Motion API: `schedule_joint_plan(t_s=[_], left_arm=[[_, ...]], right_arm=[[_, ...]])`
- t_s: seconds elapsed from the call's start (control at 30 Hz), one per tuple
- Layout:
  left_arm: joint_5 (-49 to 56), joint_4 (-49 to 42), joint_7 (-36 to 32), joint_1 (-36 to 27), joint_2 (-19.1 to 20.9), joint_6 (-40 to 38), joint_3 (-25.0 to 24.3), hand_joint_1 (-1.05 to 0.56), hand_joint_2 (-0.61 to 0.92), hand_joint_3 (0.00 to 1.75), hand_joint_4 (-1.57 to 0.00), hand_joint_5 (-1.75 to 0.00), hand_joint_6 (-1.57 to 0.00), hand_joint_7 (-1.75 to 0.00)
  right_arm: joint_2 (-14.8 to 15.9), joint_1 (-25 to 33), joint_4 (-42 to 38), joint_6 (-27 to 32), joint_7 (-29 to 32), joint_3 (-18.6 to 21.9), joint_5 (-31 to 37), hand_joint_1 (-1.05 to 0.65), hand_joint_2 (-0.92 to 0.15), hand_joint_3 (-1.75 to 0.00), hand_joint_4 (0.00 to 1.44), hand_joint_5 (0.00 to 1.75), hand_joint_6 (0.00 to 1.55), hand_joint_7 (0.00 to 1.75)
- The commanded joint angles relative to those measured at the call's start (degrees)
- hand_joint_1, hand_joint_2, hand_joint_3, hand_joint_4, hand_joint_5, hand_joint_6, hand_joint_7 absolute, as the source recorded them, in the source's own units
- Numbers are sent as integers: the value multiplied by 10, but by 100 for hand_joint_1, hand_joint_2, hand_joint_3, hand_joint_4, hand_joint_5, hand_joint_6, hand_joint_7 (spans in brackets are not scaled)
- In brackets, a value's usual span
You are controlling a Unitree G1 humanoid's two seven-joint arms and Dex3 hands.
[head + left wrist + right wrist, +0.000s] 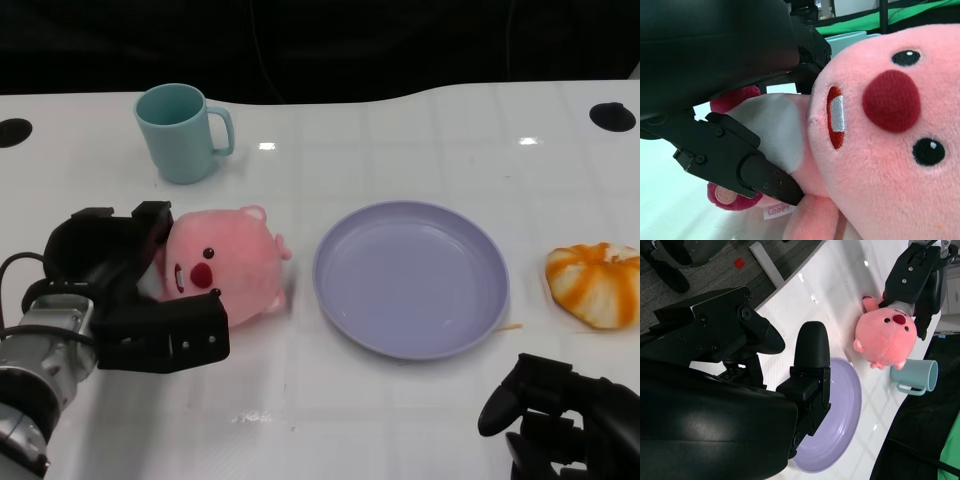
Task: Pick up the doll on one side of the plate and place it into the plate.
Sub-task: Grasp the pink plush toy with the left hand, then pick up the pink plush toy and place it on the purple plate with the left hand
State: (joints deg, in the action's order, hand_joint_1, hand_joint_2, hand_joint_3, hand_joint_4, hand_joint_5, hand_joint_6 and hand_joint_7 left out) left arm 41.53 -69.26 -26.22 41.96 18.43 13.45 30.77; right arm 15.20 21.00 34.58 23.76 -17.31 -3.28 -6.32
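A pink plush doll (225,265) with a red nose lies on the white table just left of the lavender plate (410,275), which has nothing in it. My left hand (120,290) wraps around the doll from the left, with fingers behind it and the thumb along its front. In the left wrist view a black finger (750,165) presses into the belly of the doll (890,125). The right wrist view shows the left hand (915,275) over the doll (887,332) beside the plate (840,425). My right hand (565,415) hangs near the front right, fingers apart, holding nothing.
A teal mug (182,132) stands behind the doll at the back left. An orange and white striped object (597,284) lies right of the plate. Two dark round holes (612,116) sit in the tabletop near its far edge.
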Motion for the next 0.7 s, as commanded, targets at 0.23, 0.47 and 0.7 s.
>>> schedule_joint_plan(t_s=[0.23, 0.47, 0.7], left_arm=[[-26, 22, -6, -11, 19, 24, -30, -15, 92, 18, -83, -175, -64, -175], [-40, 67, -2, -12, 21, 36, -51, -18, 90, 21, -86, -175, -68, -175], [-53, 108, 17, -18, 16, 29, -68, -21, 86, 23, -88, -175, -67, -175]], right_arm=[[8, -2, 4, 14, 0, 7, -5, 0, -72, -105, 60, 175, 48, 149], [9, 0, 6, 22, 1, 10, -6, 0, -73, -102, 60, 175, 48, 149], [12, -2, -8, 1, -6, 8, -1, 0, -74, -101, 60, 175, 48, 149]])
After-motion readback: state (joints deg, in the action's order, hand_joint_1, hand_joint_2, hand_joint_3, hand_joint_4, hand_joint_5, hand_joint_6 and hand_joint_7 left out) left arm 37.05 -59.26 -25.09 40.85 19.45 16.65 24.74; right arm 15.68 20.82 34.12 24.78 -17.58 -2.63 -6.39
